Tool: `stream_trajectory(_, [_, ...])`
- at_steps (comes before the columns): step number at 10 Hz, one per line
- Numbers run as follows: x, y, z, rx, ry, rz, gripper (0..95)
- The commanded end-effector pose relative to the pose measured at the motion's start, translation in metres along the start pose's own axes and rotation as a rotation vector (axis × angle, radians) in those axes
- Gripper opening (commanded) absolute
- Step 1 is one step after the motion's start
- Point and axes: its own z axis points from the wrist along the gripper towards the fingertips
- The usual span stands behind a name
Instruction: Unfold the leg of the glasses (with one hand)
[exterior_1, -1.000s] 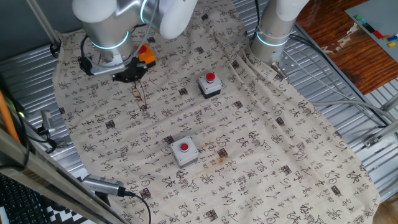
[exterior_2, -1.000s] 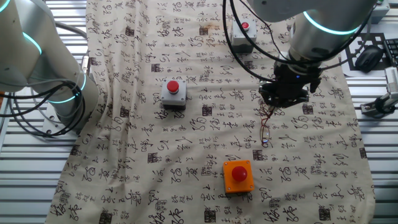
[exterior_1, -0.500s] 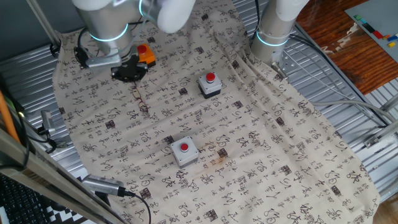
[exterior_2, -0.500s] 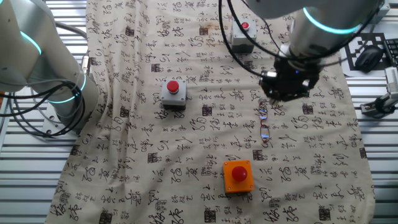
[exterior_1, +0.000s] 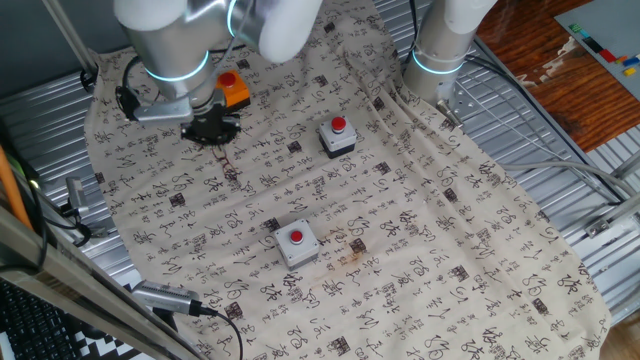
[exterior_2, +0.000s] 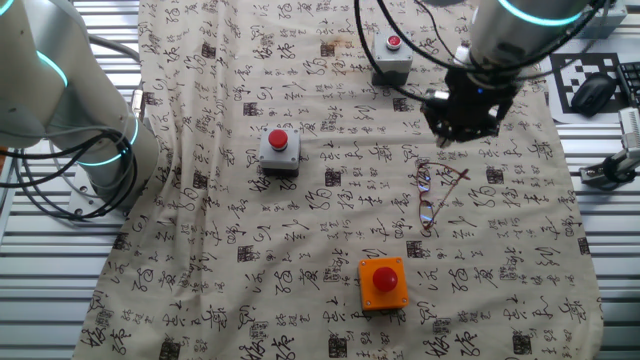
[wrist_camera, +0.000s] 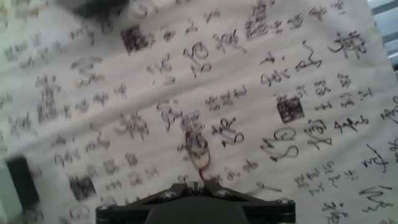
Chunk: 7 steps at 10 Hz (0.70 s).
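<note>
The gripper (exterior_2: 462, 133) hovers well above the glasses (exterior_2: 430, 196) near the tabletop's edge, closed and holding nothing.

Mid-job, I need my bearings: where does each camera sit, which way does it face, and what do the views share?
One fixed view: high, beyond the grey button boxes, facing the arm; gripper over glasses.
Other fixed view: opposite side, orange button box nearest; gripper above glasses.
Hand view: looks down the fingers at cloth; gripper base at bottom edge.
Shared: glasses, patterned cloth.

Even bright light; blurred hand view
</note>
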Motion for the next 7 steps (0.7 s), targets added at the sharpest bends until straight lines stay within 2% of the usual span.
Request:
stream_trajectory(1, [-0.0062,0.0051,-0.0024,-0.007,-0.014,0.027,0.0])
stream_trajectory(2, [-0.0114,0.0111,-0.0032,-0.010,-0.024,0.068,0.0])
stream_trajectory(4, [-0.0127,0.0127,-0.0029,-0.007,-0.028,0.132,0.0])
stream_trajectory(7, [-0.0127,0.0127,-0.0029,0.020,-0.041,0.249,0.0])
